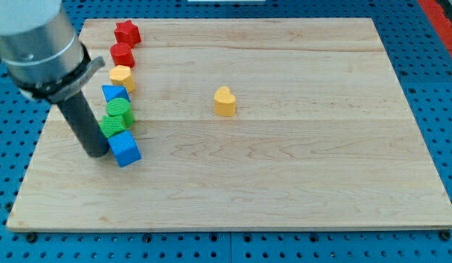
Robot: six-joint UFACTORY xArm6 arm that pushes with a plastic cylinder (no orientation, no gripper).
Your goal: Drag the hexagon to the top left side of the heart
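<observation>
One rod, no jaws to open or close, gripped nothing. My tip (97, 153) sat just left of the blue cube (125, 149), contact unclear. The yellow hexagon (shape a best guess) was up the same left column, under the red star (127, 31) and the red round block. The yellow heart (225, 101) stood well right. The hexagon was likely light, rigid and quick to slide or spin, so push on a flat side, through its centre.
</observation>
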